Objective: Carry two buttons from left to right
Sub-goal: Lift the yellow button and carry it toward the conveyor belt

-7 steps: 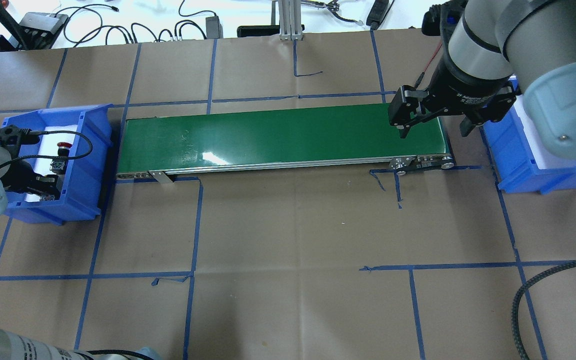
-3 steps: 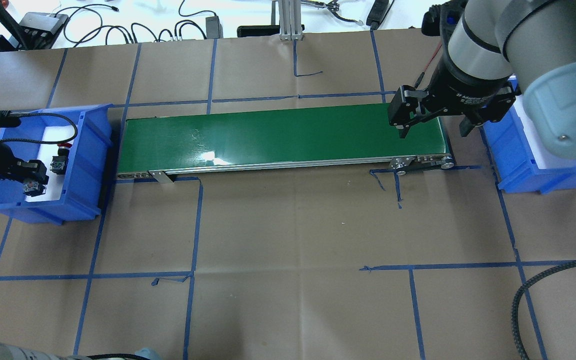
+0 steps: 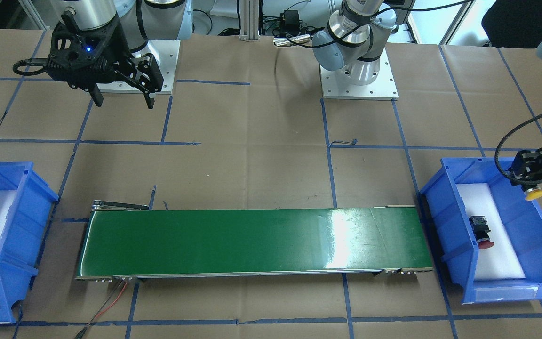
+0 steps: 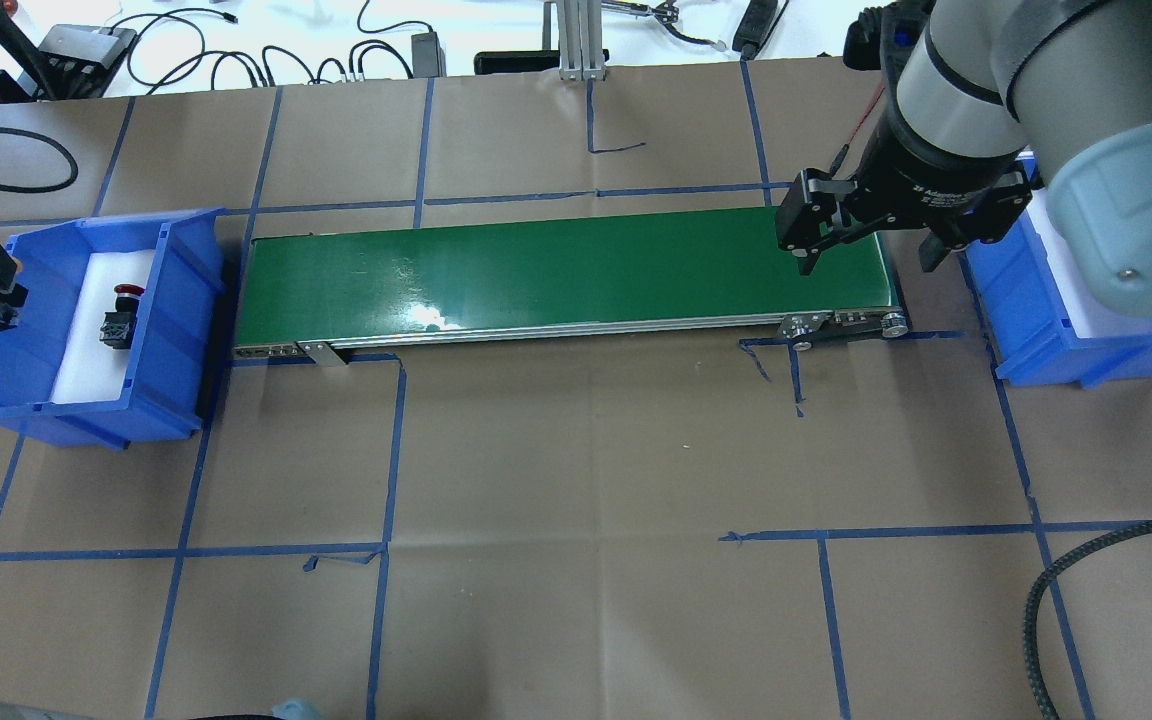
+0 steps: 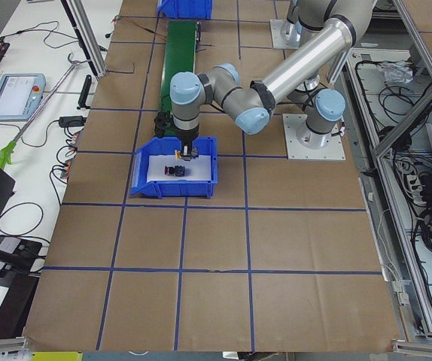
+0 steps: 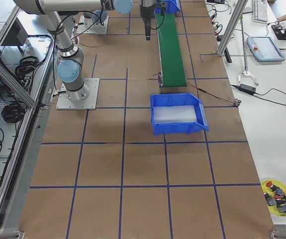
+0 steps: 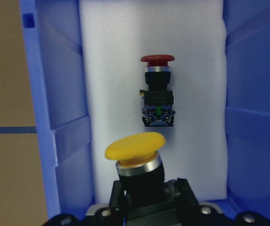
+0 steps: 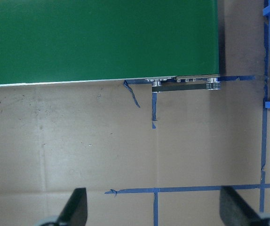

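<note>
left gripper clamped on yellow button above blue bin, red button at its 12 o'clock lying on white foam inside, right gripper spread apart over green belt end, white collar lettering begins "2f", rest blurred

Overhead looks down from behind; front view opposes; both share green belt; wrist cameras close.

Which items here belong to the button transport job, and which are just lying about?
Job: yellow button, held in left gripper; red button; left blue bin; green conveyor belt; right blue bin.
Lying about: teach pendant; yellow dish of parts; green-handled tool.
</note>
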Controlling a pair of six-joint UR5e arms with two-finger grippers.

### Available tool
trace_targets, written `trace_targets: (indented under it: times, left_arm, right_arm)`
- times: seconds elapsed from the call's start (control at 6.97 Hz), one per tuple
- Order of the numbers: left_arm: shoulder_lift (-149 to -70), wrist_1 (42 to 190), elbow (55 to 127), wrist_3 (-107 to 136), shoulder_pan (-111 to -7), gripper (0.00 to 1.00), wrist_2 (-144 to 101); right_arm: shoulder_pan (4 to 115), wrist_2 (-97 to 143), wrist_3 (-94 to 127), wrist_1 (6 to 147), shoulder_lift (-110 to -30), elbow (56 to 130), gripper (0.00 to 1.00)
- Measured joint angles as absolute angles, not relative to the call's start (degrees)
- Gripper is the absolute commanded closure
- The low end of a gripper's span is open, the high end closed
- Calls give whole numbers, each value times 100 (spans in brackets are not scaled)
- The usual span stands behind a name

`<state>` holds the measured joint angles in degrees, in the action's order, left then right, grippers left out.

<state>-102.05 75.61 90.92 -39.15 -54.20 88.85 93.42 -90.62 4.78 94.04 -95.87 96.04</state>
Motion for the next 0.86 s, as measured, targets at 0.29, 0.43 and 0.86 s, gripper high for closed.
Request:
trace_targets:
  times: [0.29,0.43,0.86]
  left_arm:
    - [-10250,8187,8452,-3913,-5866,89,8887]
    - [-10310,8229,8347,-3777,-6211,89,8882]
    - [-10610,8052,8307,-2653,-7205,89,8856]
  right_arm:
    - [9330,-9061,473,9404,-9585,9599,0]
    - [9327,-9061,469,9406,-9583,9600,0]
    - [9326,-9062,462,9415,-9577,9636,0]
